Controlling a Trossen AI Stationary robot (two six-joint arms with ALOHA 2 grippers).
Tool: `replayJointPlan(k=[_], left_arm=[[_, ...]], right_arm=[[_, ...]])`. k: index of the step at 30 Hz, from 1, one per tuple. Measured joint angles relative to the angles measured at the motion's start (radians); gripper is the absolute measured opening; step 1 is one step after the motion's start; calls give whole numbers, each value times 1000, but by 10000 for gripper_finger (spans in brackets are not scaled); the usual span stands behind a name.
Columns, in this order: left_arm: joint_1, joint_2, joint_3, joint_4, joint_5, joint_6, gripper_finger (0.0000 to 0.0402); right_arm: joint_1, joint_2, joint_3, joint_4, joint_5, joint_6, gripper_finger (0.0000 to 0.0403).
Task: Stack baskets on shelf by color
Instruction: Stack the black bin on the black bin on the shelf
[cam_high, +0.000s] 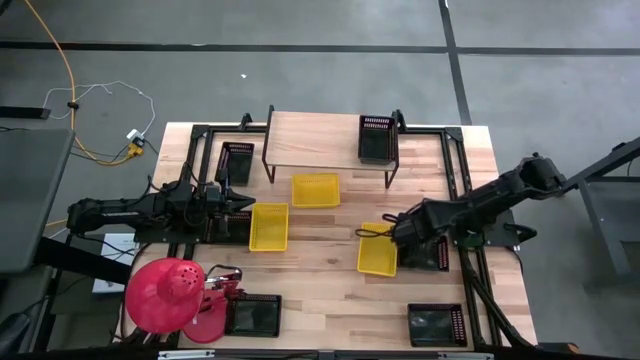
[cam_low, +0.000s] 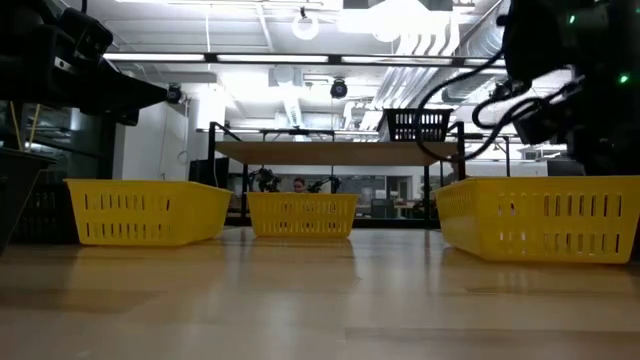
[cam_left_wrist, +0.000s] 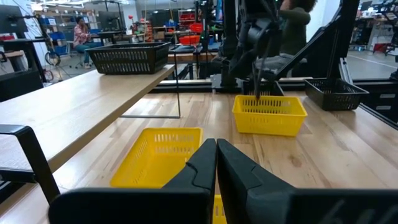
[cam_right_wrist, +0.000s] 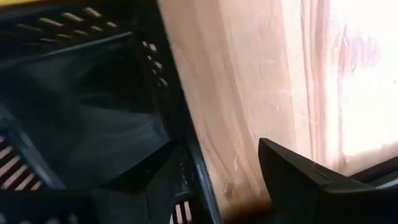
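A two-armed robot sorts plastic baskets at a wooden table, seen from above. At right of centre in the overhead frame, the right gripper (cam_high: 415, 243) reaches down with its fingers half open over a black basket (cam_high: 432, 250) that sits just beside a yellow basket (cam_high: 377, 254); the wrist camera shows the black basket's slotted rim (cam_right_wrist: 168, 93) lying between the two fingers, one dark finger (cam_right_wrist: 305, 180) outside the wall, so the grasp appears set up but not yet closed. The step in hand looks like picking up this black basket. The next move would call for closing on the rim, lifting clear of the yellow neighbour, and carrying the load to the shelf (cam_high: 320, 140) at upper centre, where one black basket (cam_high: 378, 138) already sits at the plank's right end. At centre left, the left gripper (cam_high: 243, 205) waits with its fingers pressed together and empty, hovering beside a second yellow basket (cam_high: 269, 226); a third yellow basket (cam_high: 315, 189) lies just in front of the shelf. More black baskets rest at upper left (cam_high: 236, 160), lower left (cam_high: 252, 314) and lower right (cam_high: 436, 323). No brand, label or legible writing shows in any view.
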Motion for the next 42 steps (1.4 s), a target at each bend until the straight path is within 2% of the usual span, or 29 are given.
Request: replayJointPlan(k=[5,10,12,15,18,24,29,33,35,37,40,42], left_arm=[[0,0,0,0,0,0,3],[0,0,0,0,0,0,3],[0,0,0,0,0,0,3],[0,0,0,0,0,0,3],[0,0,0,0,0,0,3],[0,0,0,0,0,0,3],[0,0,0,0,0,0,3],[0,0,0,0,0,0,3],[0,0,0,0,0,0,3],[0,0,0,0,0,0,3],[0,0,0,0,0,0,3],[0,0,0,0,0,0,3]], right_arm=[[-6,0,-13,1,-19,-5,148],[-6,0,6,-39,-54,-35,31],[-10,0,21,-69,-57,-35,12],[-11,0,56,-121,-53,-34,20],[-11,0,120,-220,-46,-33,5],[-11,-42,353,-424,38,34,2],[-11,-94,580,-342,171,84,2],[-25,-114,717,-231,380,93,2],[-61,-113,771,-214,494,184,1],[-125,-110,814,-224,561,306,1],[-244,-110,862,-211,567,367,1],[-324,-110,876,-189,519,368,1]])
